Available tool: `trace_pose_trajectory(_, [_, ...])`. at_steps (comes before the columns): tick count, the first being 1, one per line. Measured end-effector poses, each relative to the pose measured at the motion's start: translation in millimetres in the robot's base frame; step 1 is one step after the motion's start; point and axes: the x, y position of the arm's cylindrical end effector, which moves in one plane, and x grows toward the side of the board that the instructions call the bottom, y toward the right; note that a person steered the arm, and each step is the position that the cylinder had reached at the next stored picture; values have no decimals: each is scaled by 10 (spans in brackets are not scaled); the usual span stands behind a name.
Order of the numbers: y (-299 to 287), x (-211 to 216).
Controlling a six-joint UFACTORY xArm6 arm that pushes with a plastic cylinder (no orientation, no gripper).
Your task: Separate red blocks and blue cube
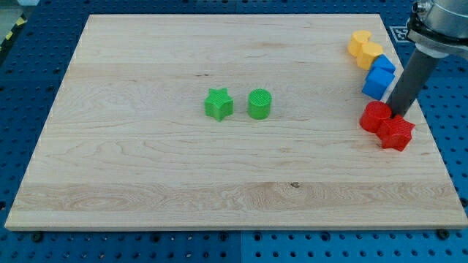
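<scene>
Red plastic blocks sit at the right edge of the frame, a little above mid-height: a rounded red cylinder-like block (375, 115) and, touching it on its lower right, a red star-shaped block (397, 134). Just above them lie two blue blocks, the lower blue cube (376, 84) and a smaller blue block (383, 65) touching it on the upper side. The cube is just beside the red cylinder-like block, with barely any gap showing. The red pair's long axis runs from upper left to lower right; the blue pair leans up and slightly to the right.

My tip (398, 113) rests at the upper right of the red pair, in the notch between the two, apparently touching both, and just below the blue cube. This arm carries no gripper, only a dark rod, so nothing is held.

Risk, as I judge it: a push from this notch could wedge the two reds apart or send the star-shaped block off the nearby right edge of the light wooden tabletop (146, 183). The slanted rod could also brush the cube.

Farther out, two yellow blocks (364, 49) touch the blue ones at upper right; a green star (218, 104) and a green cylinder (259, 104) stand close together at centre.
</scene>
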Motion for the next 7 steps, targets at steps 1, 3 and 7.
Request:
trace_pose_trajectory(1, [19,132])
trace_pose_trajectory(3, [73,339])
trace_pose_trajectory(7, [164,452])
